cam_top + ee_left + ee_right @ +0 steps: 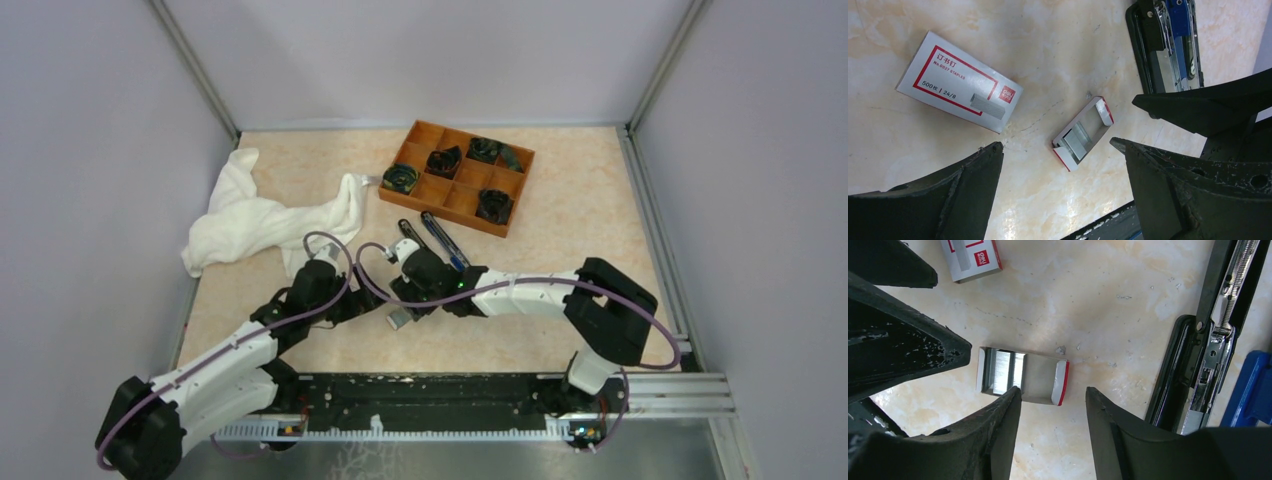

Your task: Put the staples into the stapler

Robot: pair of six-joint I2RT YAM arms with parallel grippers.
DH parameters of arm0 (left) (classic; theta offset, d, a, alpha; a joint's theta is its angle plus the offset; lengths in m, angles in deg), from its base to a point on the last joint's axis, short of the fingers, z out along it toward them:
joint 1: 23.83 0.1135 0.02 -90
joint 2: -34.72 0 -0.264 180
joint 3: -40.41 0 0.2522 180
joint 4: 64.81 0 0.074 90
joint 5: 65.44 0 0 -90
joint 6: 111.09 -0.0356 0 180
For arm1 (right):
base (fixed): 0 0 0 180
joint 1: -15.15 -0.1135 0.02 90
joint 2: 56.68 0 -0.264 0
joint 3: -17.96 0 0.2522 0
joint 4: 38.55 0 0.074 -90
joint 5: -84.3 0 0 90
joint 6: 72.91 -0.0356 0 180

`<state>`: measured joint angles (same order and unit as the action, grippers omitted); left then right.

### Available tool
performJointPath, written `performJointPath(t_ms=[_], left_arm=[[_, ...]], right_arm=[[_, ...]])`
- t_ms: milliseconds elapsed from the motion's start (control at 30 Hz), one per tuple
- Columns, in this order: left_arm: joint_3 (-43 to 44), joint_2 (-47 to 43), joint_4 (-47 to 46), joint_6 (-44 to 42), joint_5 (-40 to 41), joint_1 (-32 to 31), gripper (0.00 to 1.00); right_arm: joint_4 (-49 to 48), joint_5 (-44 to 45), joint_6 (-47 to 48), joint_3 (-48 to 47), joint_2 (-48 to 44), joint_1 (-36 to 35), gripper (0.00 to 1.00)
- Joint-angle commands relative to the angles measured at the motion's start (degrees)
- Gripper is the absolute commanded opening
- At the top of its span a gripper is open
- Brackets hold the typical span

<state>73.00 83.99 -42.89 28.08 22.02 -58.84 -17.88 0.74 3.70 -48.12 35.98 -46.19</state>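
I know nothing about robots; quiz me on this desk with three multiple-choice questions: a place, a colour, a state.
1. Where does the open staple tray lie?
A. On the table, between the white carton and the black stapler
B. On top of the carton
C. Inside the stapler

2. What colour is the second stapler, beside the black one?
A. Red
B. Blue
C. Green

3. How is the black stapler?
A. Shut flat
B. Opened, spring and metal rail exposed
C. In pieces

Answers: 1 A, it lies on bare table between them; 2 B, its body is blue; 3 B, the right wrist view shows the rail uncovered.
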Motion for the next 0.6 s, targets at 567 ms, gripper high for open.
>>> performJointPath(t_ms=[567], left_arm=[[-2.45,2.45,-0.83,2.79,-5.59,0.2,0.94]], right_arm=[[-3.28,-1.02,-2.43,-3.41,5.96,-1.14,0.6]])
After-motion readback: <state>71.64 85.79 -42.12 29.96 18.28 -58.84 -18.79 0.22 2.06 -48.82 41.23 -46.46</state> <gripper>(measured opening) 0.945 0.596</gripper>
